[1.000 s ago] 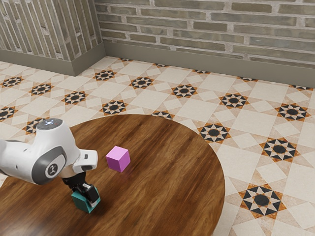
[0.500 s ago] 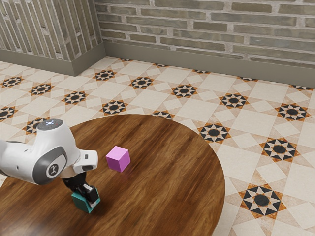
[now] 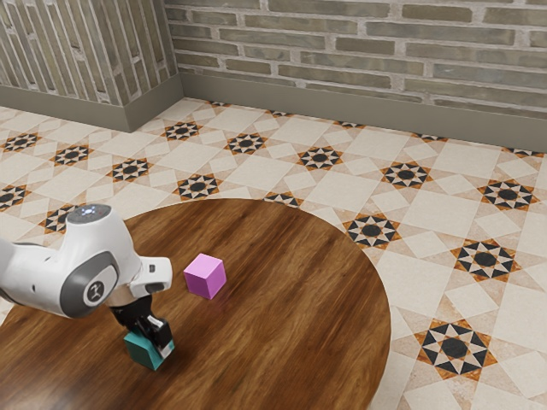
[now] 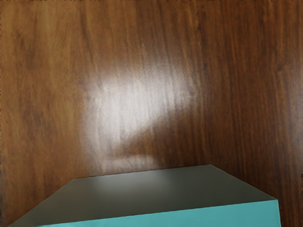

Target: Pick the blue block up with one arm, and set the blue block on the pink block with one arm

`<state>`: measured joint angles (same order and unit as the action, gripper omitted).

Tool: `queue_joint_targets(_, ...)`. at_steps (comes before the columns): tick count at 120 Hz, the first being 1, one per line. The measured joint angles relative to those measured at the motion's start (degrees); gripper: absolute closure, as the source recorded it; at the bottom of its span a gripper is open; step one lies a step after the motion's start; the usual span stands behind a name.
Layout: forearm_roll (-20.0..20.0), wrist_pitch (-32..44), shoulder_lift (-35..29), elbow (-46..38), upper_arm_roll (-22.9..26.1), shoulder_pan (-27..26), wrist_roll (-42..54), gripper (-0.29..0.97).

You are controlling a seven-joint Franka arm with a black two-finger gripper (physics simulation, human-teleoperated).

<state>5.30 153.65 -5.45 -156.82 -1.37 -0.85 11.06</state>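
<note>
Little change over the last second: the arm shifts only a hair, and the claw stays low over the blue block. The block itself nudges a touch toward 9 o'clock and otherwise sits in the same spot. It is on the table, near the 7 o'clock part of the round top, with no gap visible under it, so not lifted yet. The claw reads as pinched onto the block's two sides, its black fingers straddling the upper half. Judgement: the pause was the squeeze, the grasp is probably set, and the lift comes next; the stacking half of the task is untouched. The pink block stands well apart from the blue one, at about 1 o'clock from it, with its top face bare. The exterior view gives the layout: both blocks, the route between them and the claw's height over the wood. The wrist view gives the close check: the blue block sits directly under the hand, side face in shadow, teal top facing the camera, partly cut off at the bottom edge. Beyond it is plain wood grain of the table with a glare patch and nothing in the way.
</note>
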Motion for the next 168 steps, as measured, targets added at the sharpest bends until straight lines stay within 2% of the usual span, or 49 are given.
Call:
queue_joint_targets(52, -0.1, -0.37, -0.32, 0.51, -0.32, 0.13, -0.94, 0.39)
queue_joint_targets(94, -0.7, -2.99, 0.01, 3.64, -0.39, 0.16, -1.88, 0.4)
queue_joint_targets(109, -3.11, -6.1, 2.95, 10.03, -2.7, 0.33, -2.2, 0.4)
queue_joint_targets(134, -6.67, -13.44, 5.54, 19.91, -2.8, 2.34, -2.65, 0.4)
queue_joint_targets(168, -7.63, -23.25, 15.49, 36.06, -2.7, 0.02, -2.51, 0.41)
